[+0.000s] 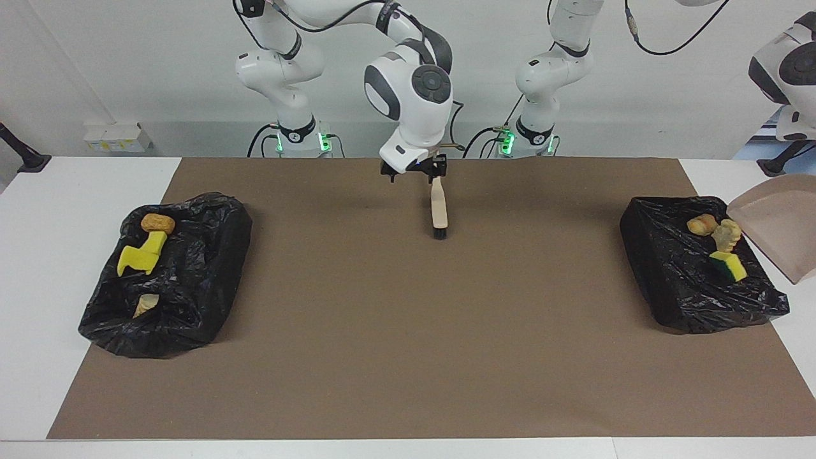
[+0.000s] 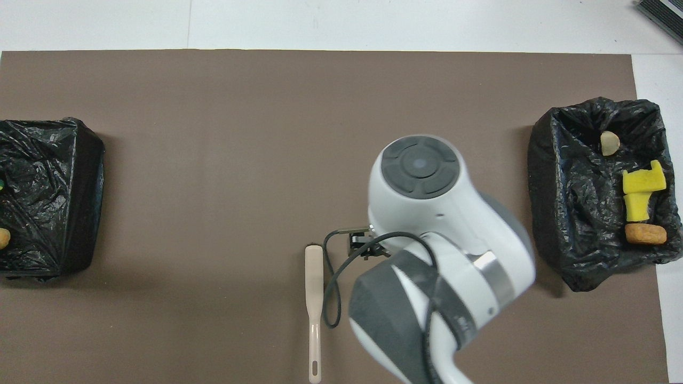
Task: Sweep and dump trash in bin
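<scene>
The trash lies in two black-bagged bins. The bin at the right arm's end (image 1: 185,274) (image 2: 576,176) holds a brown bread piece (image 1: 157,223) (image 2: 645,233), a yellow chunk (image 1: 143,255) (image 2: 643,189) and a pale piece (image 1: 145,305) (image 2: 609,143). The bin at the left arm's end (image 1: 669,268) (image 2: 53,202) holds a brown piece (image 1: 701,224), a pale piece (image 1: 727,234) and a yellow-green sponge (image 1: 728,265). My right gripper (image 1: 413,171) (image 2: 363,246) hangs open and empty over the mat beside a beige brush (image 1: 438,213) (image 2: 314,298) lying flat. The left gripper is out of view.
A beige dustpan (image 1: 774,223) hangs tilted over the edge of the bin at the left arm's end. A brown mat (image 1: 408,331) covers the table. Small white boxes (image 1: 118,137) and a black stand (image 1: 25,156) sit off the mat at the right arm's end.
</scene>
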Robot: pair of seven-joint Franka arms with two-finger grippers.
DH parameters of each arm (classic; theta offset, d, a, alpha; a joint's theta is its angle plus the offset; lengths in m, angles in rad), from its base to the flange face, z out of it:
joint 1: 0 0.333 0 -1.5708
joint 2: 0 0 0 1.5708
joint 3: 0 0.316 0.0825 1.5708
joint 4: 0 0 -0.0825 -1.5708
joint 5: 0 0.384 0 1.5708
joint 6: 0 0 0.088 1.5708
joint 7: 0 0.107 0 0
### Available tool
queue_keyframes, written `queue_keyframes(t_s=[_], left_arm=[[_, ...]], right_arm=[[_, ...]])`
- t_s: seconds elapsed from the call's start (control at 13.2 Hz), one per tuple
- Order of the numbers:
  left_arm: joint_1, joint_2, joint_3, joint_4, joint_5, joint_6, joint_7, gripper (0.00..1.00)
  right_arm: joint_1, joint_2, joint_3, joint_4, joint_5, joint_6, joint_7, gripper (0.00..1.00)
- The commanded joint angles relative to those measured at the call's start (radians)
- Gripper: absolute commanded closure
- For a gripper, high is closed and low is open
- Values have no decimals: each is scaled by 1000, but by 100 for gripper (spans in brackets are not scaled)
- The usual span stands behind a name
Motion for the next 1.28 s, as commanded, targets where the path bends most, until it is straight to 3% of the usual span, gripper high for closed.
queue_keyframes(t_s=[0.0, 0.38, 0.6, 0.83, 1.06, 1.21], left_arm=[[-87, -33, 4, -15, -64, -114, -45, 100], [-190, -41, 4, -27, -422, -246, -278, 100], [-257, -41, 4, -56, -576, -265, -448, 100], [-361, -35, 4, -107, -690, -260, -734, 100], [-484, -10, 4, -141, -812, -224, -1079, 100], [-573, 20, 4, -154, -881, -188, -1279, 100]], right_arm=[[-114, -40, -2, 36, -33, -32, -173, 0], [-276, -55, -37, 42, -36, -20, -262, 0], [-235, -54, -169, 74, -35, -20, -386, 0], [-147, -54, -316, 108, -20, -34, -440, 0], [-127, -54, -353, 147, -30, -35, -442, 0], [-136, -83, -352, 116, -15, -19, -442, 0]])
